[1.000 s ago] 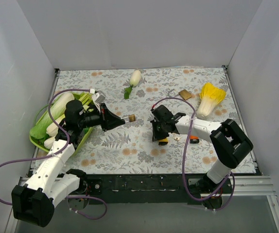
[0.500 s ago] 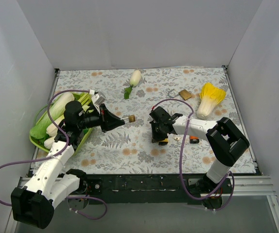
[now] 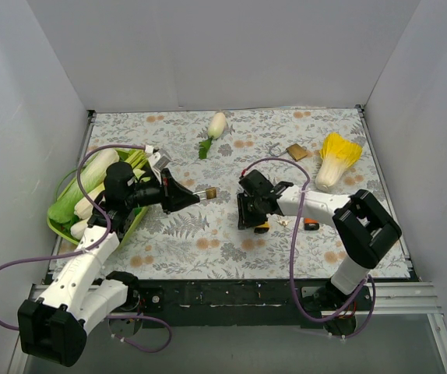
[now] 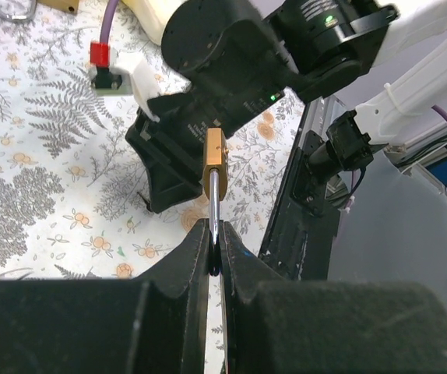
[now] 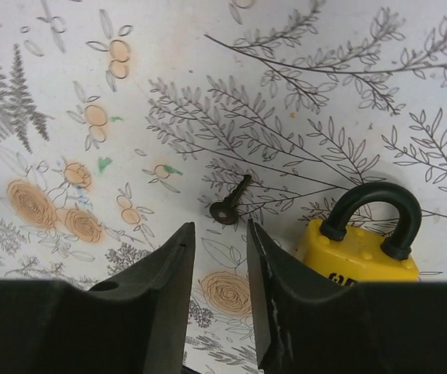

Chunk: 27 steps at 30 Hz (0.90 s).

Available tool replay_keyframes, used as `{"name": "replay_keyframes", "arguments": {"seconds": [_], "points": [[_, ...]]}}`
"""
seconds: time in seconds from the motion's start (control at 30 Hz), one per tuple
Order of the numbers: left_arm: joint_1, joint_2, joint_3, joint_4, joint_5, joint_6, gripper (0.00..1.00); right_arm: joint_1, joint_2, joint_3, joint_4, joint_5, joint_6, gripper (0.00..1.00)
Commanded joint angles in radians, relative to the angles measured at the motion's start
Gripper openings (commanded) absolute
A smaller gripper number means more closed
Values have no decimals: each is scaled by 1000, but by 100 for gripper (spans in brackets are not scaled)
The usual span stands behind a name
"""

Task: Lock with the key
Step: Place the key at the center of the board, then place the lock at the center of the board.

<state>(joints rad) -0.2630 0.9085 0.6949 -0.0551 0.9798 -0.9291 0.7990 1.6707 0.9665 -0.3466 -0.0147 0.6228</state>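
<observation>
1. The table (image 3: pixel 231 249) gives you open patterned room in the middle and along the near edge. White walls close in the other three sides.
2. The basket (image 3: pixel 54 220) of greens sits at the left edge, beside the left arm. A cabbage (image 3: pixel 336 156) lies near the far right corner.
3. Your left gripper (image 4: pixel 214 234) is clamped on the shackle of a brass lock (image 4: pixel 216 160). It holds the lock in the air over mid-table, with the body pointing at the right arm.
4. Your right gripper (image 5: pixel 219 230) points down at the table, its fingers a narrow gap apart and holding nothing.
5. A yellow lock (image 5: pixel 364 253) lies close beside one of its fingers (its shackle is black).
6. The key (image 5: pixel 230 202) lies flat on the table just ahead of that gap, near the yellow lock but apart from it.
7. Since a second ago the right gripper has edged slightly toward the left arm. The brass lock hangs much where it was.
</observation>
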Motion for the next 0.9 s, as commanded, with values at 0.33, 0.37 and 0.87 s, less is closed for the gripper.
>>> {"name": "replay_keyframes", "arguments": {"seconds": [0.33,0.37,0.87], "points": [[15,231,241,-488,149,62,0,6,-425,109,-49,-97,-655,70],[15,242,253,-523,170,76,0,8,-449,106,-34,-123,-720,71],[-80,277,268,-523,174,-14,0,296,-431,274,-97,-179,-1152,74]]}}
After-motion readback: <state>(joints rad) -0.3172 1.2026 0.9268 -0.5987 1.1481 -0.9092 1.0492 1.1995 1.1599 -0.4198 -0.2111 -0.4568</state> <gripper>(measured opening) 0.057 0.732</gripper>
